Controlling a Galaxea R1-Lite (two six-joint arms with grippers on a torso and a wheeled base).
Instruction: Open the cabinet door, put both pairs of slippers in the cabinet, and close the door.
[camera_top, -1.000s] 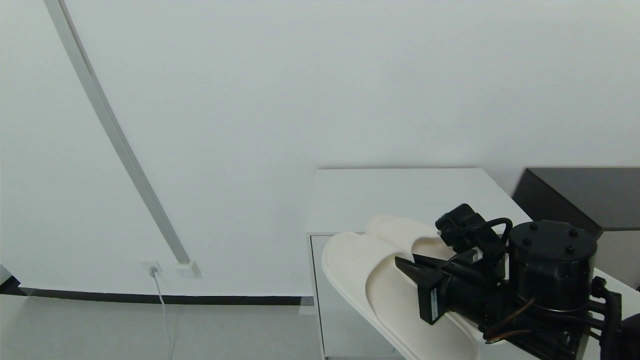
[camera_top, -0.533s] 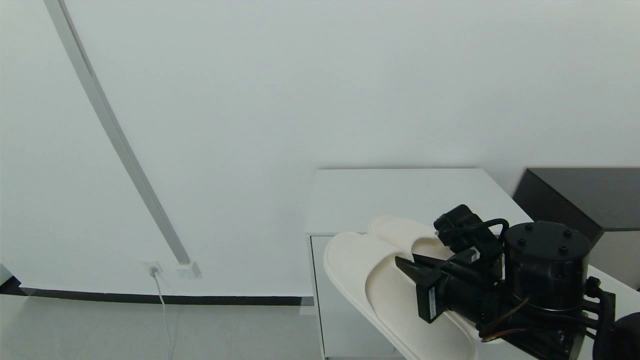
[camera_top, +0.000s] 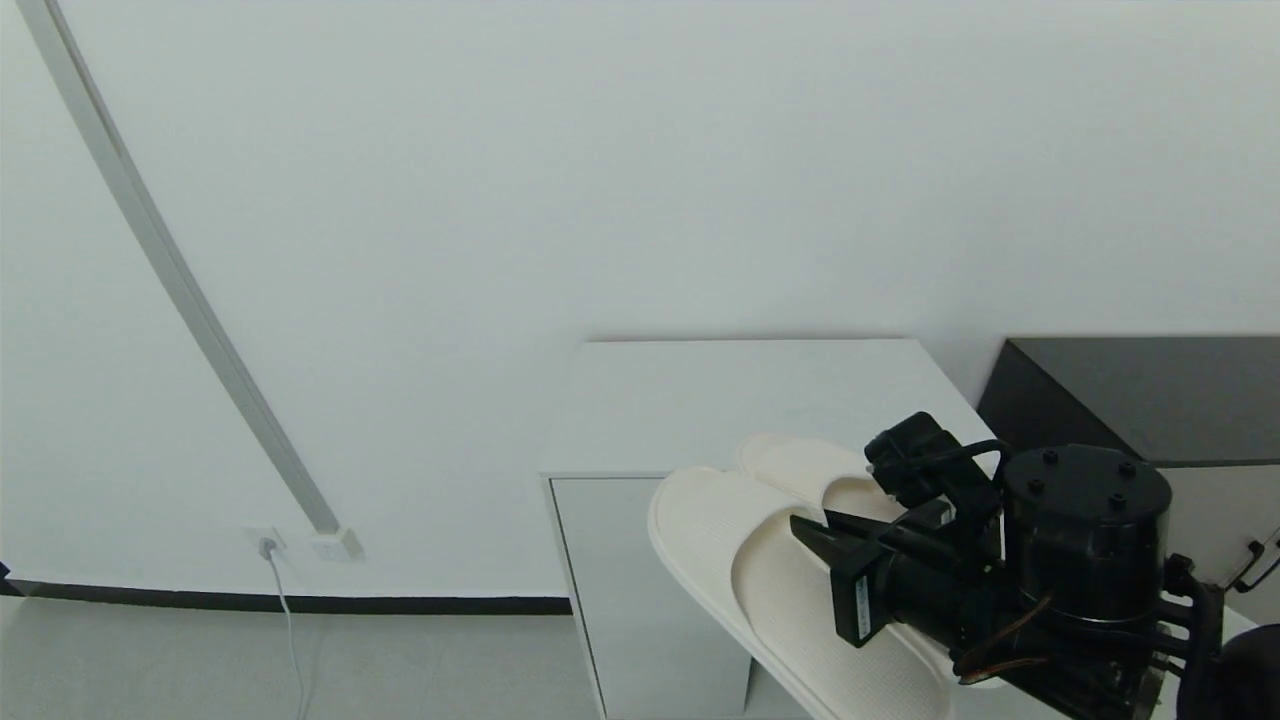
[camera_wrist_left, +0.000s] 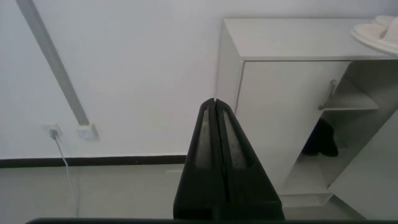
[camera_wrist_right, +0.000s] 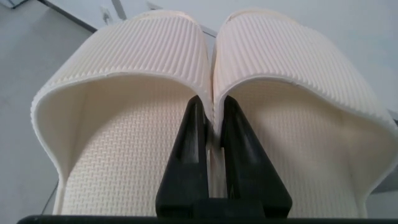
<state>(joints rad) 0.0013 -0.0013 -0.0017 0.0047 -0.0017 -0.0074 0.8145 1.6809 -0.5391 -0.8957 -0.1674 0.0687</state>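
My right gripper is shut on a pair of white slippers, held in the air in front of the white cabinet. In the right wrist view its fingers pinch the touching inner edges of both slippers; the gripper sits between the two openings. The cabinet door stands open in the left wrist view, showing a shelf inside. My left gripper is shut on nothing, lower down and to the left of the cabinet. The slippers' toes overhang the cabinet top there.
A dark object stands inside the cabinet below the shelf. A black piece of furniture adjoins the cabinet on the right. A wall socket with a cable and a grey wall strip are to the left, above bare floor.
The background in the head picture has slid left, so I have moved sideways to the right. My right gripper keeps the slippers in about the same place in the picture.
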